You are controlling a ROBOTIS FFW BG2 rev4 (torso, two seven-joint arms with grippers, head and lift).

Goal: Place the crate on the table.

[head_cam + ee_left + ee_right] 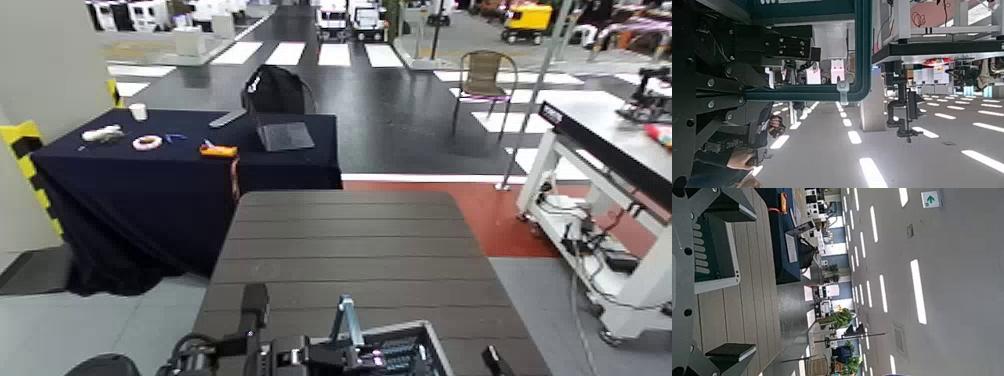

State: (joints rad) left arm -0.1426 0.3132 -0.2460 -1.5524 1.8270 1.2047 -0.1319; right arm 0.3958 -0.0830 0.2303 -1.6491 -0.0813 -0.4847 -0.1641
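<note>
**Nearest the rig.** My left gripper (270,350) sits low at the near edge of the head view, just beside the blue-grey rectangular plastic crate with slotted sides and a pale rim (405,352). One thin hoop handle (345,316) stands upright from the crate next to this gripper. In the left wrist view the same handle (861,55) runs as a dark teal bar out from the black gripper body. I cannot tell whether this gripper is clamped on it.

My right gripper (750,278) is spread wide. Its two dark fingers (731,205) stand well apart, with one end of the crate (707,254) between them, and I see neither finger touching it. In the head view only a black tip of this gripper (495,360) shows, beside the crate's right corner.

**Middle ground.** The crate is over the near end of the dark brown rectangular table with a wide-slatted top (345,235). I cannot tell whether it rests on the slats.

**Farther off.** A table draped in navy cloth (130,200) stands beyond, to the left. It carries a white cup (138,111), a white tape roll (147,142) and an orange tool (218,151). To the right is a white-framed workbench with a grey top (600,125). Beyond both, a brown chair (485,75) stands on the dark floor.
</note>
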